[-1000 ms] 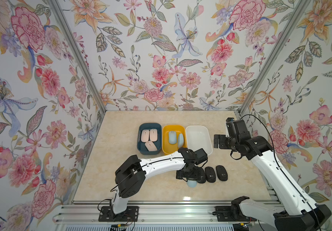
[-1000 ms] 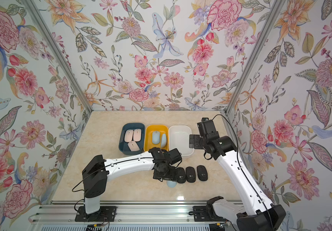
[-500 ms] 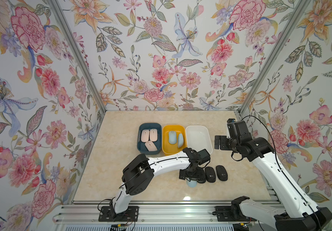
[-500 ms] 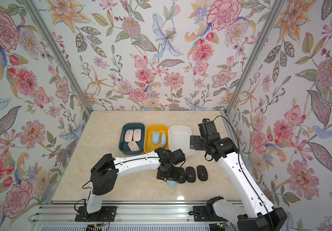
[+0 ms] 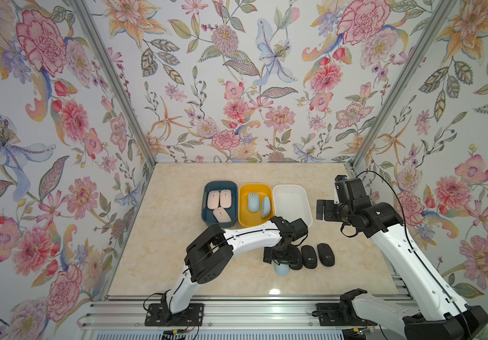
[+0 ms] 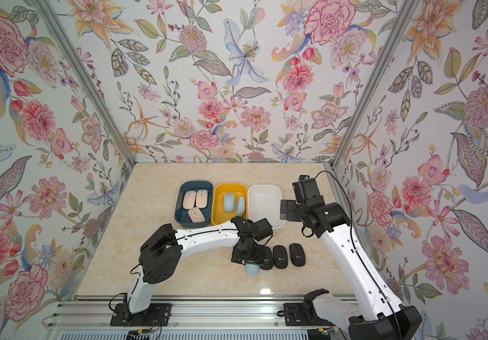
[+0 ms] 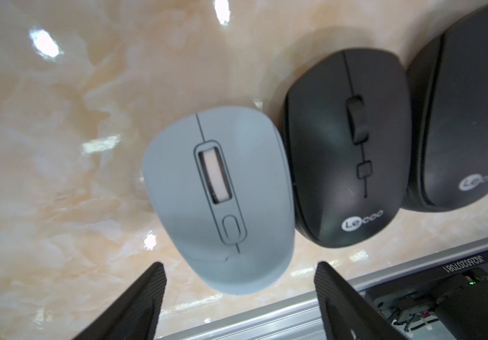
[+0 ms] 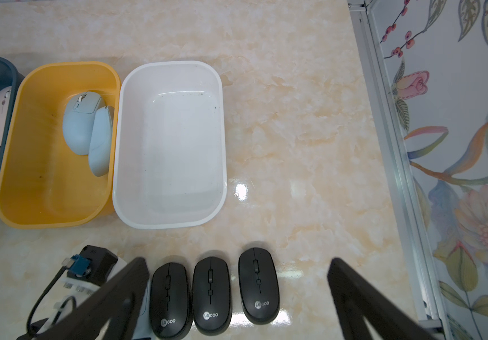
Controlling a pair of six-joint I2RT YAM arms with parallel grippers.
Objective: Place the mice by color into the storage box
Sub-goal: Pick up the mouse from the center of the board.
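Left wrist view looks down on a light blue mouse point(image 7: 222, 200) lying flat on the marbled surface point(image 7: 60, 147). The left pincer point(image 7: 240, 265) is poised over the mouse's near end, its two dark fingers point(image 7: 137, 303) set moderately wide, one on each side, with a gap showing between each finger and the mouse, so nothing is held. Just beside this mouse lies the nearest of the three black mice point(image 8: 212, 291), which sit in a tidy row on the surface in front of the boxes; whether the blue and black shells touch cannot be told. In both top views three boxes stand side by side: the dark blue box point(image 5: 204, 200) holds three pink mice point(image 5: 219, 203), the yellow box point(image 5: 240, 206) holds two blue mice point(image 5: 253, 201), one tipped on its side against the wall, and the white box point(image 8: 169, 141) has no mouse in it. The right pincer point(image 8: 238, 260) hangs above the surface beside the white box, spread wide and gripping nothing.
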